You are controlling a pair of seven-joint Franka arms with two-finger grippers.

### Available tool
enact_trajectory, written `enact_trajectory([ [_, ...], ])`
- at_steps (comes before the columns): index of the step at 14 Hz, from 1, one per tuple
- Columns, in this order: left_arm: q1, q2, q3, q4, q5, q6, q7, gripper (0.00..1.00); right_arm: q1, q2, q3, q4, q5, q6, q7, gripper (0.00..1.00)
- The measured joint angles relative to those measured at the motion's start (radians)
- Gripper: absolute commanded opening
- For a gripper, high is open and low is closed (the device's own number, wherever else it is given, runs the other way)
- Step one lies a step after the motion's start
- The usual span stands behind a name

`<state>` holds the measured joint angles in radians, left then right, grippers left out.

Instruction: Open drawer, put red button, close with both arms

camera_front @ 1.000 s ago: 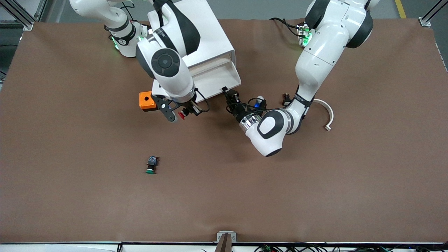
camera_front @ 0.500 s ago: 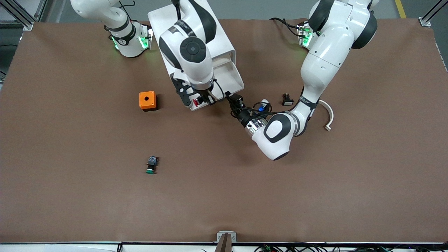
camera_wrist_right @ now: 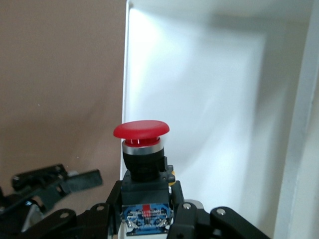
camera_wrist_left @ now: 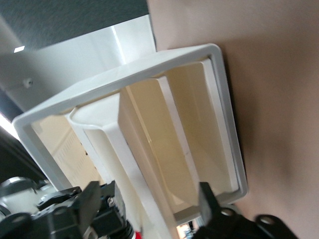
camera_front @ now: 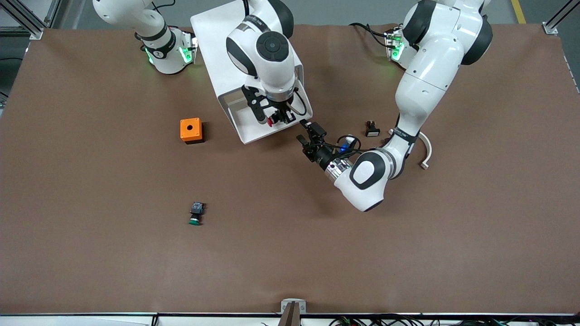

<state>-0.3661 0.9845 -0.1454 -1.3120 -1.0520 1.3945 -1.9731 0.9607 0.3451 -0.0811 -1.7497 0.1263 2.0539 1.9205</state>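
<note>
The white cabinet (camera_front: 217, 27) stands near the robots' bases, and its uppermost drawer (camera_front: 247, 129) is pulled out toward the front camera. My right gripper (camera_front: 274, 117) hangs over the open drawer, shut on the black-and-blue body of the red button (camera_front: 271, 121). In the right wrist view the red button (camera_wrist_right: 141, 130) points its cap at the drawer's white floor (camera_wrist_right: 209, 99), held by the right gripper (camera_wrist_right: 145, 211). My left gripper (camera_front: 310, 134) is open just off the drawer's front corner. In the left wrist view its fingers (camera_wrist_left: 207, 196) stand wide apart before the drawer (camera_wrist_left: 189, 129).
An orange box (camera_front: 190, 130) sits beside the drawer toward the right arm's end. A green-capped button (camera_front: 195, 213) lies nearer the front camera. A small black-and-white part (camera_front: 371, 129) and a curved white piece (camera_front: 425, 147) lie beside the left arm.
The right gripper carried the red button from beside the orange box to over the open drawer. The left gripper opened, let go of the drawer front and drew slightly away.
</note>
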Motion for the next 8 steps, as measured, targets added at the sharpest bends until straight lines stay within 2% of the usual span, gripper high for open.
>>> enact_trajectory([
  [3, 0.022, -0.008, 0.000, 0.015, 0.026, -0.004, 0.250, 0.99, 0.019, 0.005, 0.000, -0.002, 0.000, -0.001, 0.023, 0.00],
  [6, 0.024, -0.034, -0.001, 0.045, 0.152, -0.004, 0.522, 0.99, 0.032, 0.018, 0.000, -0.007, 0.000, -0.008, 0.040, 0.02],
  [7, 0.023, -0.042, 0.000, 0.063, 0.185, 0.000, 0.592, 0.99, 0.035, 0.022, 0.000, -0.008, 0.000, -0.015, 0.043, 0.14],
  [8, 0.022, -0.049, 0.000, 0.080, 0.225, 0.019, 0.653, 0.99, 0.037, 0.024, 0.000, -0.008, 0.000, -0.025, 0.044, 0.50],
])
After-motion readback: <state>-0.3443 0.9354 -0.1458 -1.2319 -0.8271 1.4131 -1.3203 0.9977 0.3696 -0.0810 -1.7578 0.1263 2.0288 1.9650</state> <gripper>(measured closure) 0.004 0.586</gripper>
